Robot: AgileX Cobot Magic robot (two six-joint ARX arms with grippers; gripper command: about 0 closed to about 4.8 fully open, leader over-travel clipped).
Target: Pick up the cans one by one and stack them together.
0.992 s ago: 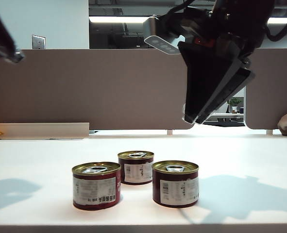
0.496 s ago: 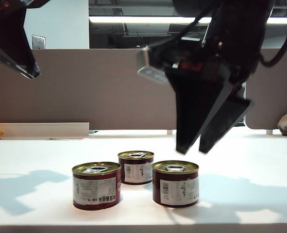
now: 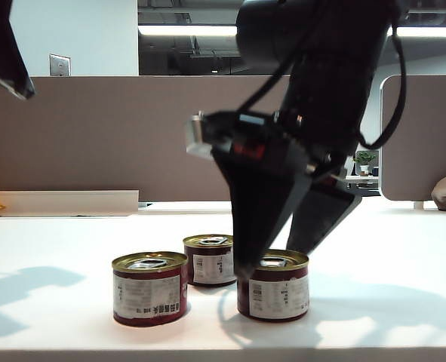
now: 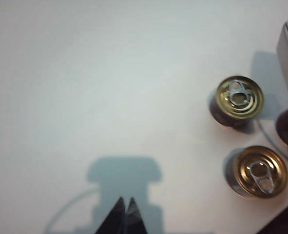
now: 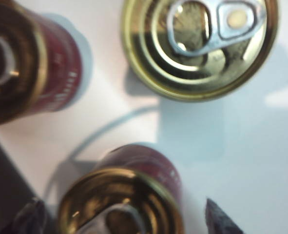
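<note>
Right gripper (image 3: 277, 260) is down over the right-hand can (image 3: 273, 285), jaws spread wide on either side of its gold lid, nothing grasped. The other two cans (image 3: 149, 288) (image 3: 210, 259) stand just beside it on the white table (image 3: 49, 249). Left gripper (image 4: 124, 214) hangs high at upper left, clenched and empty.

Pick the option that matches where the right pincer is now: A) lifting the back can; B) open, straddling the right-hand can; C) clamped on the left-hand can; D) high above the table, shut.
B: the right pincer stands open, its fingers on either side of the right-hand can, which sits on the table.
</note>
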